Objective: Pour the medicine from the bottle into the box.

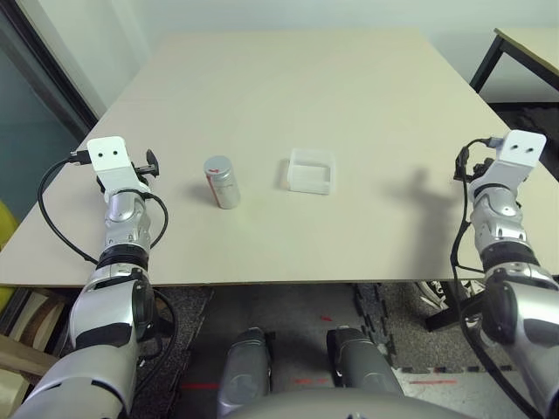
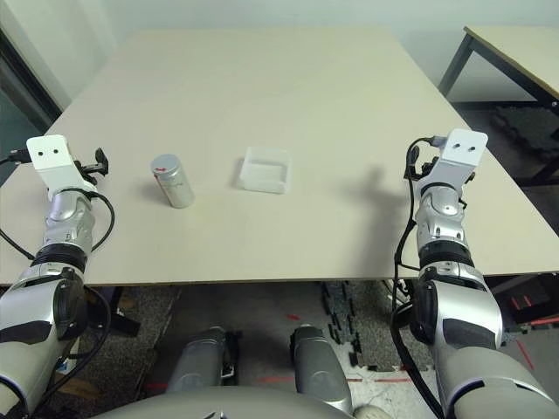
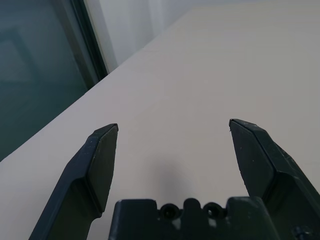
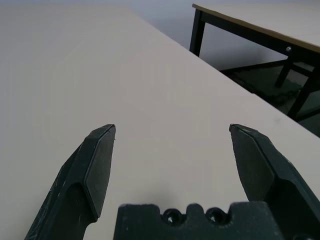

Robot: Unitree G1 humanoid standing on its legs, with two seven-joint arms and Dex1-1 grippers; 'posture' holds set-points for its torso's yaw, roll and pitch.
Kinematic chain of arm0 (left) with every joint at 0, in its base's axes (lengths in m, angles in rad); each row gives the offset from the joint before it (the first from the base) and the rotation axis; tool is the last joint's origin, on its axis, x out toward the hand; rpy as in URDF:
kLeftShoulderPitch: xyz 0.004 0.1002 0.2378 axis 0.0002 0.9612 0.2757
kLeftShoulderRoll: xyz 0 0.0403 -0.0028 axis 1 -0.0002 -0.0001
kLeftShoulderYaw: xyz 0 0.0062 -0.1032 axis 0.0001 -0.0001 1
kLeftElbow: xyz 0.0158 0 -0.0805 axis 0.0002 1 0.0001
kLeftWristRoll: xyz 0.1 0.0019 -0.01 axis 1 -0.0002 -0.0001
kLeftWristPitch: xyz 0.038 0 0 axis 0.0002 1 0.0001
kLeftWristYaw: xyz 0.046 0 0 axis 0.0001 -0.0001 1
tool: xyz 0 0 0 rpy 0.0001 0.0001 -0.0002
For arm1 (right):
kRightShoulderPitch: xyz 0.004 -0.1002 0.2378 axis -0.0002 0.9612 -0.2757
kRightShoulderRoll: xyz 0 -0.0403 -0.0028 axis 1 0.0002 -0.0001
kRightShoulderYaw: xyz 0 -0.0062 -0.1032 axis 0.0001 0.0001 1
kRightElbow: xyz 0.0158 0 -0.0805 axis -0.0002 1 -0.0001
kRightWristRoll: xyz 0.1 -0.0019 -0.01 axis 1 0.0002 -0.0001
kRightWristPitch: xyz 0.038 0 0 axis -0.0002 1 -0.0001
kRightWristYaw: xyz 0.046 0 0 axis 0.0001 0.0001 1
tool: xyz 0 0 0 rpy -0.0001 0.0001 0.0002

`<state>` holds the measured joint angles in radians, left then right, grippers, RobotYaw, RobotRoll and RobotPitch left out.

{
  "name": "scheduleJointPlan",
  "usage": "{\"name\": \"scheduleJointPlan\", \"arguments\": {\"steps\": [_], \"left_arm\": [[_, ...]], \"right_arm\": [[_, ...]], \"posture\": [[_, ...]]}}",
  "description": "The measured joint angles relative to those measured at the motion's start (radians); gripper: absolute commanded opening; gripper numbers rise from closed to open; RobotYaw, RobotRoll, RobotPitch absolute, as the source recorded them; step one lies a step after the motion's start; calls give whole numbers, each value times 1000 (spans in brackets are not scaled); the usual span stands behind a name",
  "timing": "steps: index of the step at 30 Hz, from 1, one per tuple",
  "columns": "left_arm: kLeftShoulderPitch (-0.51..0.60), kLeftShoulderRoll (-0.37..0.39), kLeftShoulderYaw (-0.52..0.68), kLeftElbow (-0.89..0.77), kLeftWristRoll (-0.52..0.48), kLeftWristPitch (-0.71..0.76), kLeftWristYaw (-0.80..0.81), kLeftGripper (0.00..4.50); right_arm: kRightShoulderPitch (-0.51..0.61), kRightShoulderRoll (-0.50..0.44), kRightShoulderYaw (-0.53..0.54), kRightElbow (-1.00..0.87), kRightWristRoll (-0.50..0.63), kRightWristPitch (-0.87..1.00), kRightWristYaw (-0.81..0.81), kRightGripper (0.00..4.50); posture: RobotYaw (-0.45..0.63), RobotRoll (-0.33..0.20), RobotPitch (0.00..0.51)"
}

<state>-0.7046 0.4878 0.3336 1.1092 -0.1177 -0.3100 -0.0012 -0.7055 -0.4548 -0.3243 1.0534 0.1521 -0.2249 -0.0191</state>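
Silver-grey, the bottle (image 1: 223, 182) stands upright on the desk (image 1: 349, 105), long axis vertical, cap up, just left of the clear box (image 1: 311, 171). Left gripper (image 3: 172, 131) and right gripper (image 4: 172, 131) hover at the desk's sides, jaws spread, empty.

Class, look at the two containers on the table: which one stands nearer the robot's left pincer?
The bottle: the silver cylinder with a red-and-white band. It stands on the left pincer's side; the clear box sits further right.
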Motion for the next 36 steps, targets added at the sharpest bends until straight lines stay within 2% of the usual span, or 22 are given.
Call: {"name": "scheduleJointPlan", "arguments": {"steps": [7, 12, 19, 25, 30, 36], "left_arm": [[1, 1, 3, -9, -17, 1, -57, 4458], [21, 45, 13, -83, -78, 29, -261, 4458], [148, 162, 0, -197, -139, 110, -649, 4458], [226, 246, 0, -316, -203, 205, -914, 4458], [288, 248, -25, -398, -235, 290, -1072, 4458], [294, 248, -70, -438, -239, 310, -1183, 4458]], "right_arm": [[-1, -7, 3, 10, 0, 0, 25, 4500], [-1, -18, 13, 11, 0, 2, 114, 4500], [-8, -51, 42, 11, 1, 11, 274, 4500], [-36, -70, 79, 4, 4, 29, 511, 4500], [-42, -80, 133, -41, 5, 50, 760, 4500], [-75, -116, 188, -91, 11, 95, 990, 4500]], "posture": [[-53, 0, 52], [-41, 0, 56], [-23, 0, 72], [-10, 0, 73], [-10, 0, 75], [-34, 0, 72]]}}
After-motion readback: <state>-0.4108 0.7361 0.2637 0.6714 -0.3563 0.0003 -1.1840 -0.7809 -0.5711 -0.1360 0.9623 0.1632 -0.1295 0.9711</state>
